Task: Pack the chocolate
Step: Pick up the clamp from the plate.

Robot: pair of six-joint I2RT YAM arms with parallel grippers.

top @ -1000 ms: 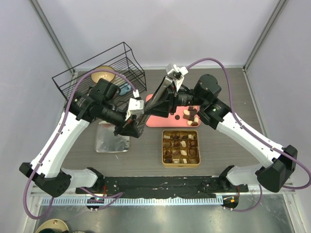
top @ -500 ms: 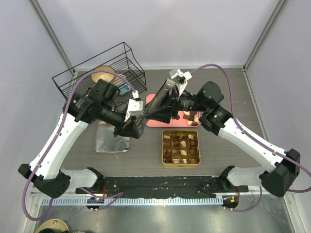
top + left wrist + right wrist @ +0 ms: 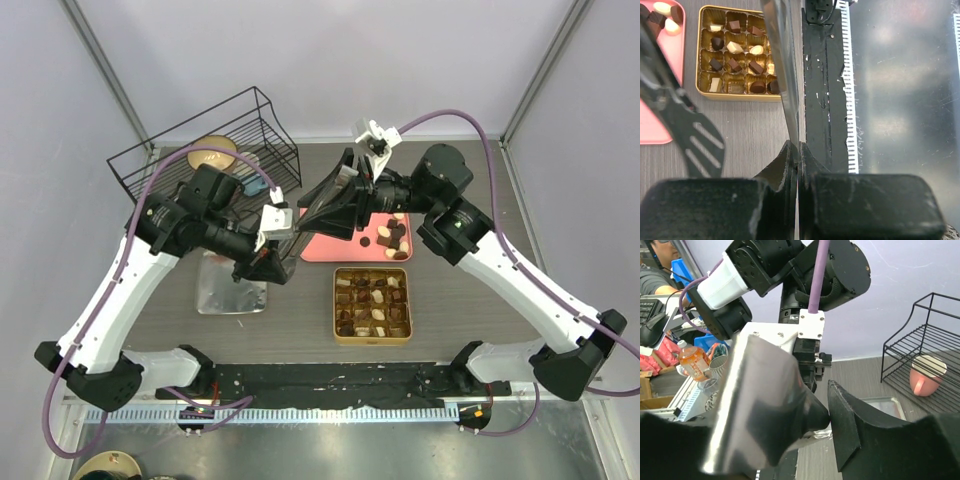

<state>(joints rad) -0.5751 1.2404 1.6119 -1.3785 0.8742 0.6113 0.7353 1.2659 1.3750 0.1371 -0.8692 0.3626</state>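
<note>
Chocolate pieces fill most cells of the gold tin (image 3: 340, 335) (image 3: 735, 95); more chocolate (image 3: 393, 238) (image 3: 660, 17) lies on the pink tray (image 3: 330, 250) (image 3: 655, 115). My left gripper (image 3: 278, 228) (image 3: 797, 146) is shut on a thin silver sheet (image 3: 782, 75) (image 3: 760, 400), seen edge-on, above the table left of the tin. My right gripper (image 3: 325, 210) (image 3: 827, 412) faces it over the pink tray with its jaws spread. The sheet lies between them, hides the left finger and is clear of the right fingertip (image 3: 840, 405).
A black wire rack (image 3: 200, 150) (image 3: 925, 340) at the back left holds a pink cup (image 3: 212, 152) (image 3: 925, 377). A flat silver tray (image 3: 232, 285) (image 3: 885, 402) lies on the table under my left arm. The black base rail (image 3: 330, 380) runs along the near edge.
My right arm has lifted, and its jaws have spread wider. My left gripper has stayed shut on the sheet and barely shifted.
</note>
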